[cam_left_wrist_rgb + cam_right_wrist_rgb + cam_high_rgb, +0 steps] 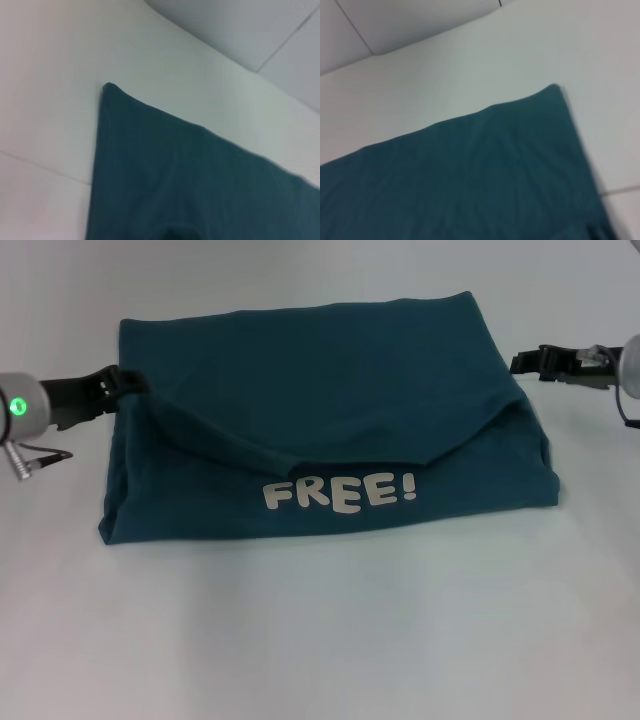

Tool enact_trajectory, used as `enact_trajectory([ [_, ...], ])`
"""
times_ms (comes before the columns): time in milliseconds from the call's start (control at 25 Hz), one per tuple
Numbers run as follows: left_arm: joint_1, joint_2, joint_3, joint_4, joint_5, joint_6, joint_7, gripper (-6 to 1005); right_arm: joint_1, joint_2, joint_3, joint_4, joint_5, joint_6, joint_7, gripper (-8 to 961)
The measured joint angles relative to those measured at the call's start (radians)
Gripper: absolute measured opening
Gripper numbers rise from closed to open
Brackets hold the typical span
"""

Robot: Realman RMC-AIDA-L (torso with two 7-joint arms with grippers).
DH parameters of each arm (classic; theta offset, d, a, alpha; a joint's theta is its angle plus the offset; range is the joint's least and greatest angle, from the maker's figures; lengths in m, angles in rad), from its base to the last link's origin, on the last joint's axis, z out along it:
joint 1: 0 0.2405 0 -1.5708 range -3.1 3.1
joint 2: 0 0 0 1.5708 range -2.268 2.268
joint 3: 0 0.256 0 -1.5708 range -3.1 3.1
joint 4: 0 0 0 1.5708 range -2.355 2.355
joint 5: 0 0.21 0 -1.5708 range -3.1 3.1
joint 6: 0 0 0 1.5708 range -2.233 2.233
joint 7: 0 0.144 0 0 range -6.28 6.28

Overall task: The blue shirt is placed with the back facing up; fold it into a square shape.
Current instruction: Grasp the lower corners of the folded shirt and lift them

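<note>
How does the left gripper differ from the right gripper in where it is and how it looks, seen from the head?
The left gripper hovers over the blue shirt at its left edge; the right gripper lies just off the right edge. A green light shows behind the left gripper, none behind the right. Both are dark and point inward at the shirt.

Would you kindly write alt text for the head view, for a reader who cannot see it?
A dark teal-blue shirt lies folded into a wide rectangle on a white table, its upper layer sagging down over white "FREE!" lettering. The left gripper sits at the shirt's left edge and the right gripper at its right edge.
</note>
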Motion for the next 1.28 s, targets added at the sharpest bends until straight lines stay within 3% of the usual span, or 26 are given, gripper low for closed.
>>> enact_trajectory([
  [120,0.087,-0.018,-0.001,0.09,-0.096,0.056,0.005,357,-0.064,0.004,0.049,-0.096,0.003,-0.168,0.045,384],
  [320,0.227,-0.033,-0.001,0.18,-0.241,0.178,0.026,528,-0.214,0.036,0.138,-0.217,0.137,-0.443,-0.001,487],
  [520,0.305,-0.037,-0.074,0.161,-0.312,0.327,0.094,521,-0.333,0.038,0.164,-0.205,0.332,-0.641,-0.126,465],
  [720,0.316,-0.034,-0.111,0.099,-0.323,0.39,0.205,523,-0.396,0.036,0.216,-0.167,0.401,-0.77,-0.251,393],
  [880,0.305,-0.032,-0.106,0.076,-0.314,0.402,0.276,524,-0.404,0.038,0.26,-0.155,0.404,-0.835,-0.355,441],
  [1280,0.266,-0.035,-0.079,0.056,-0.236,0.327,0.432,618,-0.397,0.037,0.262,-0.121,0.398,-0.811,-0.38,558],
])
